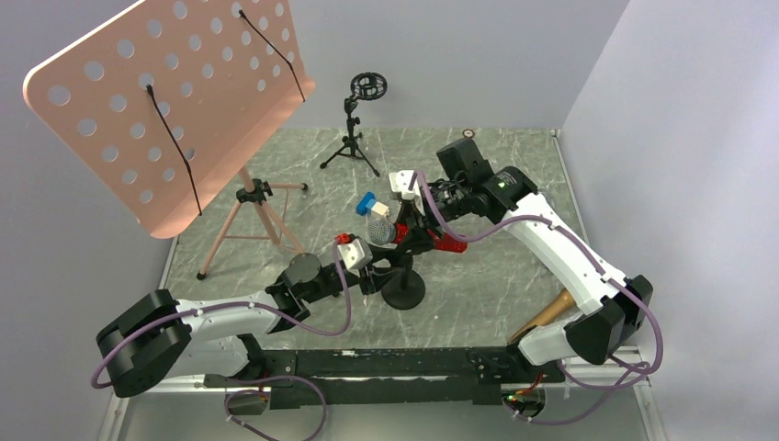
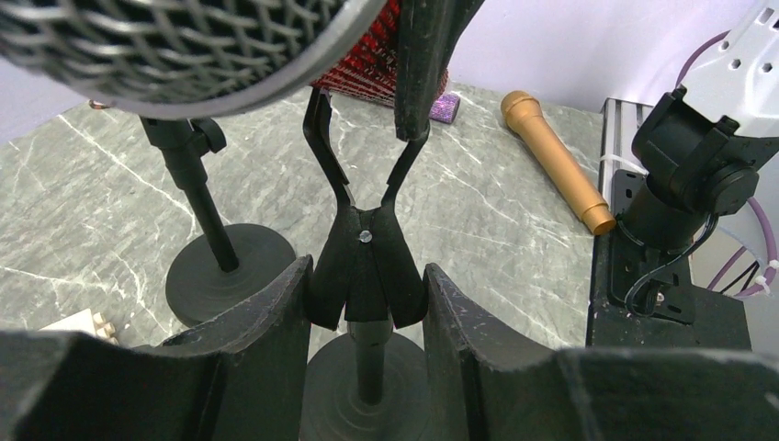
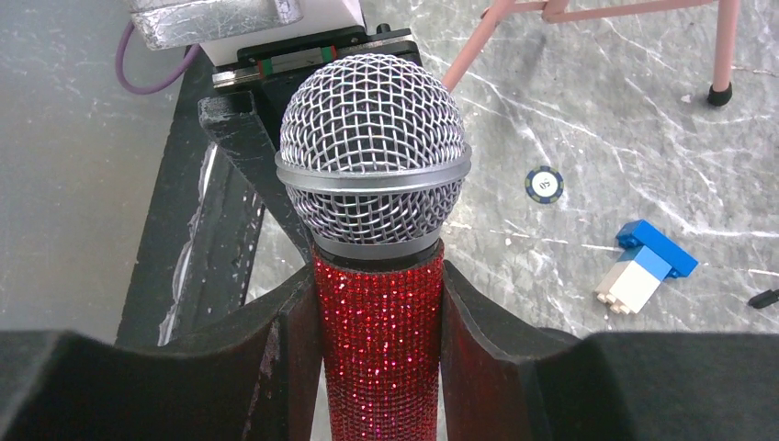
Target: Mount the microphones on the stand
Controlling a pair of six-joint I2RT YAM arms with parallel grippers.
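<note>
1. Nearest the arm bases, the gold microphone (image 1: 547, 317) lies flat on the counter (image 1: 496, 294), not yet mounted.
2. The left tool (image 2: 367, 287) is clamped on the handles of the spring clip (image 2: 366, 248) atop the stand (image 1: 402, 292), spreading its prongs. If the fingers slide off, the clip could snap shut too soon.
3. The right tool (image 3: 378, 312) is clamped on the red microphone (image 3: 375, 165) just below its grille, holding it at the prongs. Whether the body sits between them is unclear, because the grille blocks the view. An off-centre push could tip the stand.
4. Beyond, the end of the purple microphone (image 2: 446, 107) shows on the counter.
</note>
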